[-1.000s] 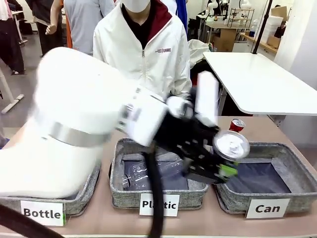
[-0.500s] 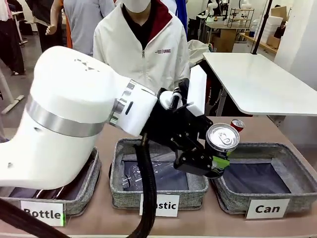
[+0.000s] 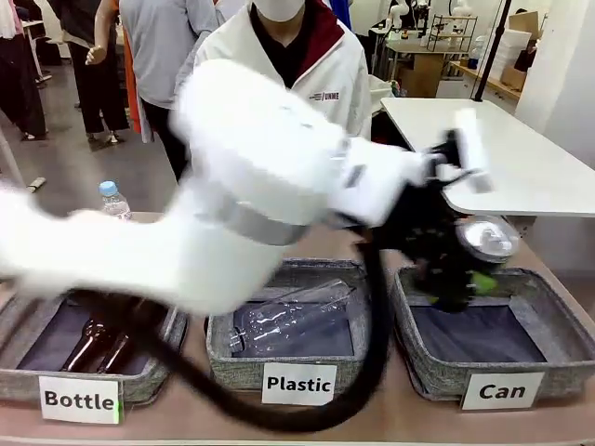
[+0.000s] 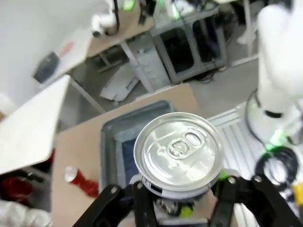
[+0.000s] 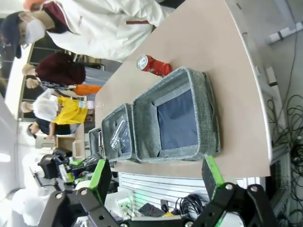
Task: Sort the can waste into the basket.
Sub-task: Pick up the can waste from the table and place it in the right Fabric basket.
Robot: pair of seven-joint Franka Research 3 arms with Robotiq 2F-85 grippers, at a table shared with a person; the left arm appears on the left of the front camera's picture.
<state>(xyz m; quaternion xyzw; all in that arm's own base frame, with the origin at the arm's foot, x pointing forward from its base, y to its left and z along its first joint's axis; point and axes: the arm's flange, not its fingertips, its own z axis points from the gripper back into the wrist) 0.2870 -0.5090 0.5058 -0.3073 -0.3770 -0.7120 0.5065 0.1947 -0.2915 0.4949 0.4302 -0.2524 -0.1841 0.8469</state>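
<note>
My left gripper [image 3: 469, 268] is shut on a drink can [image 3: 486, 238] with a silver top and a dark side. It holds the can tilted over the far left part of the grey basket [image 3: 550, 286] labelled "Can". In the left wrist view the can's top [image 4: 179, 158] sits between my left gripper's [image 4: 182, 201] black fingers, with the basket [image 4: 111, 142] below. A red can [image 4: 79, 179] stands upright on the table beyond the basket. My right gripper [image 5: 156, 189] stands open and empty, off the table's edge. From there it looks at the basket [image 5: 208, 113] and the red can [image 5: 152, 65].
The "Plastic" basket [image 3: 223, 358] in the middle holds a clear bottle [image 3: 288, 321]. The "Bottle" basket [image 3: 19, 381] on the left holds brown glass bottles [image 3: 93, 344]. A clear water bottle [image 3: 112, 201] stands at the far left. A person [image 3: 288, 65] stands across the table.
My left arm has swung right, carrying the can from over the edge between the "Plastic" and "Can" baskets to over the "Can" basket. The water bottle has come into view.
</note>
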